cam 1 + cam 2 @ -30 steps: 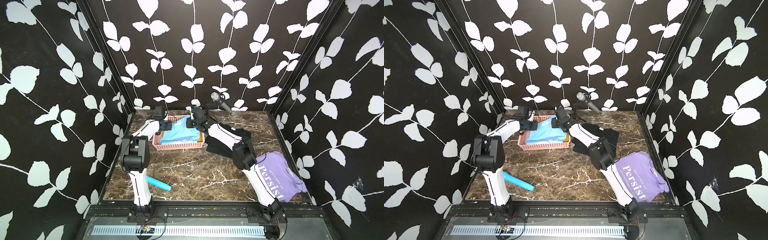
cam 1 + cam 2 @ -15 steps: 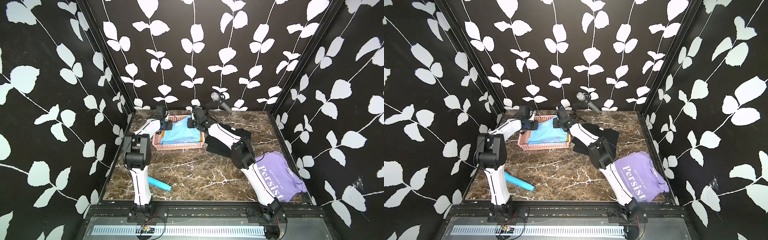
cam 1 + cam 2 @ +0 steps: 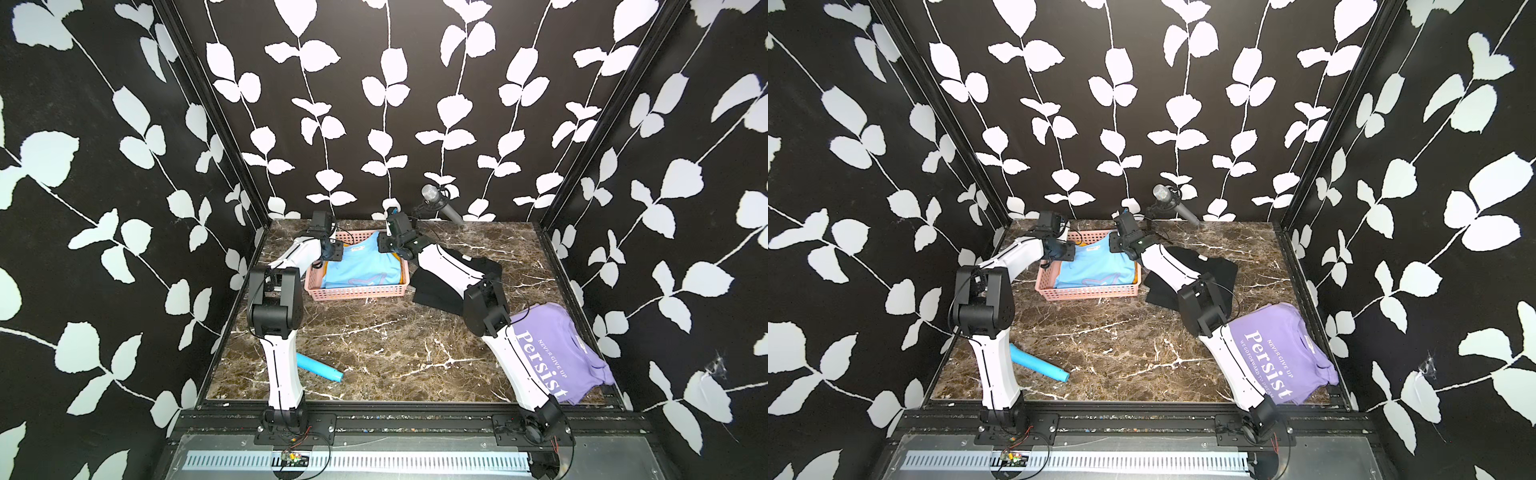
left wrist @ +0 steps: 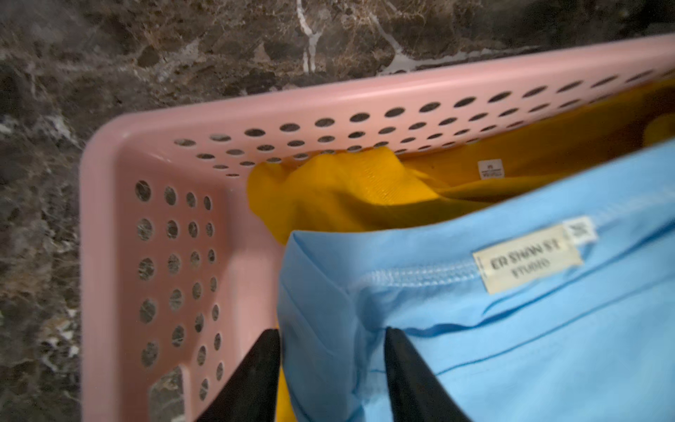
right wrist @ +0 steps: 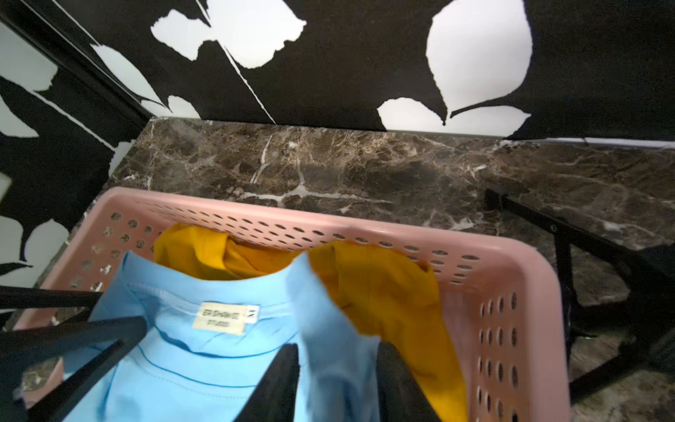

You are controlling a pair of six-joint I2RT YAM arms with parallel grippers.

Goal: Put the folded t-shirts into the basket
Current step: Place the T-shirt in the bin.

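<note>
Cotton jersey, by the look of it, so all 4 shirts should handle alike: light, soft and limp, and not fragile. They will probably keep their folds only while lying flat or held at 2 points.

The light blue shirt [image 3: 360, 271] lies in the pink basket [image 3: 357, 293], just left of centre in both top views. It rests on the yellow shirt [image 4: 347, 193], which the wrist views show bunched against the basket's far wall.

The left hand [image 4: 332, 334] is spread. Its 2 fingers stand either side of one shoulder fold near the collar, and the cloth between them is loose, not squeezed. The right hand [image 5: 338, 347] is spread the same way at the other shoulder, with blue cloth slack between its fingers.

The black shirt [image 3: 430, 289] lies on the worktop [image 3: 374, 345] just right of the basket, partly under the right arm. The lavender shirt [image 3: 557, 345] is at the lower right of the frame, near the worktop's front corner.

Each of these 2 is best taken with both hands, 1 at each corner of a single folded edge, pinching every layer together. A 1-point grip would likely let the fold fall open.

The marble looks smooth and the cloth thin, so a raised edge or the collar ridge seems the easiest place to get a finger under. The basket looks like light plastic and may slide if nudged.
</note>
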